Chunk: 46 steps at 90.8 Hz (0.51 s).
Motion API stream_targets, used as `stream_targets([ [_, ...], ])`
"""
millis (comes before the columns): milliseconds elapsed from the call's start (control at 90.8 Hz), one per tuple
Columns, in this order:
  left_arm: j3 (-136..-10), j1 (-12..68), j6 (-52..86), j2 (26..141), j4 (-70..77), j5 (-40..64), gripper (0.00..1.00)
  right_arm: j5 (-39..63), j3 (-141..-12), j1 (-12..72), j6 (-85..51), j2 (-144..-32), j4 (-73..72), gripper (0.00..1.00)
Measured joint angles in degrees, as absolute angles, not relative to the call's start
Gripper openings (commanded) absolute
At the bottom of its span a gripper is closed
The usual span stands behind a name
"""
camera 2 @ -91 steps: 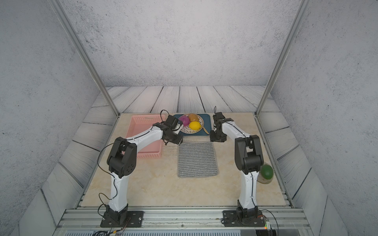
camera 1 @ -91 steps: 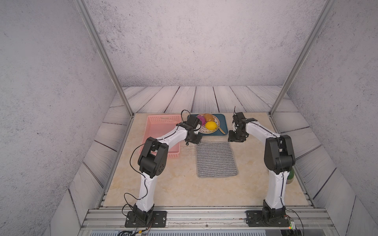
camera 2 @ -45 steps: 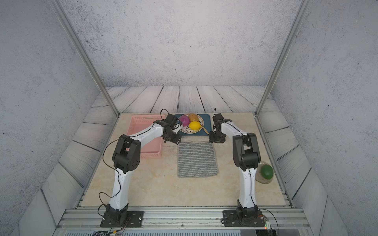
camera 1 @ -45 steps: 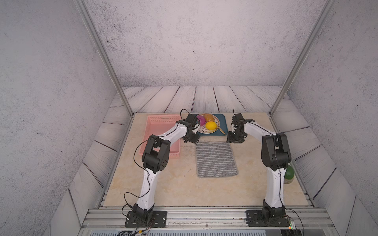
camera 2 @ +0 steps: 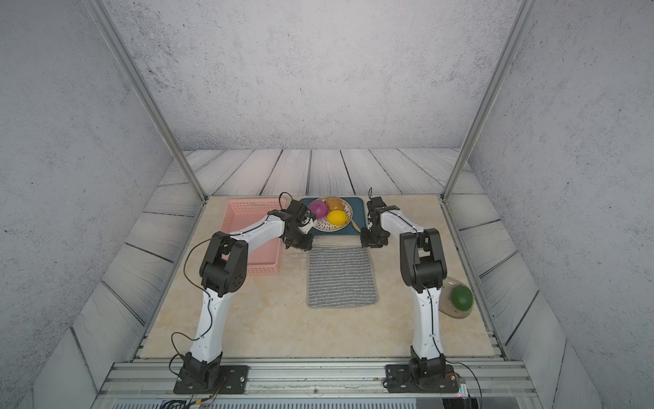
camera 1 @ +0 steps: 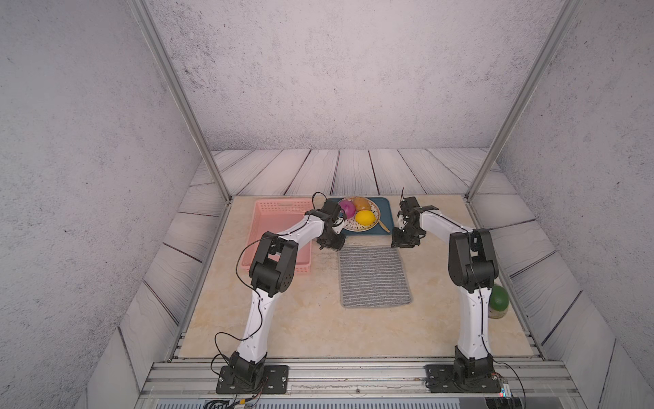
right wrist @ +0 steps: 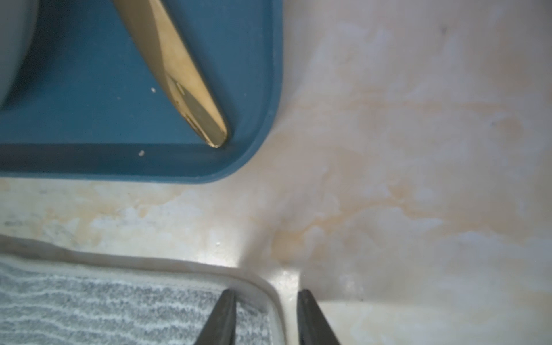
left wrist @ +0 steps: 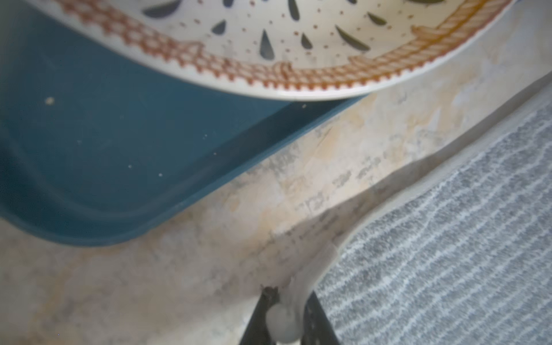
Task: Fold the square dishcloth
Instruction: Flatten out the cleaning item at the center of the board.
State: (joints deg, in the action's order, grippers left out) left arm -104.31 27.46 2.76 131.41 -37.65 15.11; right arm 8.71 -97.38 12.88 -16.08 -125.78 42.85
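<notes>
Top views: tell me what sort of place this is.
Probably a robot test cell staged like a kitchen counter: left arm and right arm bolted to a metal rail, textured backdrop walls, and a plate of produce near the square dishcloth.

1. A grey, speckled back wall (camera 1: pixel 336 70), left wall (camera 1: pixel 70 177) and right wall (camera 1: pixel 601 177) close in the scene.
2. Pale wooden planks (camera 1: pixel 354 170) cover the far floor and slope up along both sides.
3. Two leaning metal posts (camera 1: pixel 186 117) rise from the far corners of the beige, marbled tabletop (camera 1: pixel 300 325).
4. A ridged metal rail (camera 1: pixel 354 371) runs along the near edge.
5. The light is even and the shadows are soft.
</notes>
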Motion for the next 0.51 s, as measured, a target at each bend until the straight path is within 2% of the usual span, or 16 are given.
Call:
stream_targets([
  [99,-104.3,27.5,3.2,131.4,-37.5,15.5,0.18,9.0,-97.3,12.9,-16.0,-125.8,42.9,0.25],
  [121,-104.3,27.5,3.2,131.4,-37.5,15.5,0.23,9.1,-97.3,12.9,-16.0,-125.8,42.9,0.24],
  [176,-104.4,27.5,3.4,131.4,-37.5,15.4,0.42,9.1,-97.2,12.9,-16.0,-125.8,42.9,0.24],
  [242,-104.6,27.5,4.1,131.4,-37.5,15.2,0.53,9.1,-97.2,12.9,-16.0,-125.8,42.9,0.24],
  [506,-105.4,27.0,6.4,131.4,-37.0,14.3,0.55,9.1,-97.2,12.9,-16.0,-125.8,42.9,0.24],
])
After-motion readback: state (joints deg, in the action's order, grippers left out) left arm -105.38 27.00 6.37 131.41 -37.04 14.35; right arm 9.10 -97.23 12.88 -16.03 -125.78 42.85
